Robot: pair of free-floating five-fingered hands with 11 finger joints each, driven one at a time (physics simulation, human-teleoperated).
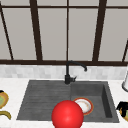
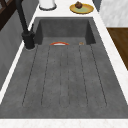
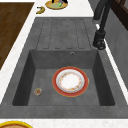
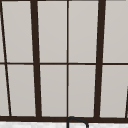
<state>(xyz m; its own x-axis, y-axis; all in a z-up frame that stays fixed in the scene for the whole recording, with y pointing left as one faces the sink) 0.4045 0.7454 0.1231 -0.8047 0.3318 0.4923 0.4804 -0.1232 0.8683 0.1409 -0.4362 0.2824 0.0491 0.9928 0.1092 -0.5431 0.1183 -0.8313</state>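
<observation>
While both robot hands sit at frame edges, the grip state of either can't be told. Window (image 4: 52,32) spans the upper frame, white desk (image 1: 12,83) below it. Grey sink (image 3: 62,32) centre, basin on its right half in the front view, black faucet (image 1: 67,72) behind. Red ball (image 1: 67,115) bottom centre, overlapping the red-rimmed plate (image 3: 70,81), which lies flat in the basin. Left yellow plate (image 1: 3,100) at left edge, left robot hand (image 1: 1,92) just above it. Right yellow plate (image 2: 86,9) on the desk past the basin, right robot hand (image 1: 122,106) over it at the front view's right edge. Small round bit (image 3: 38,91) in the basin, lower left.
</observation>
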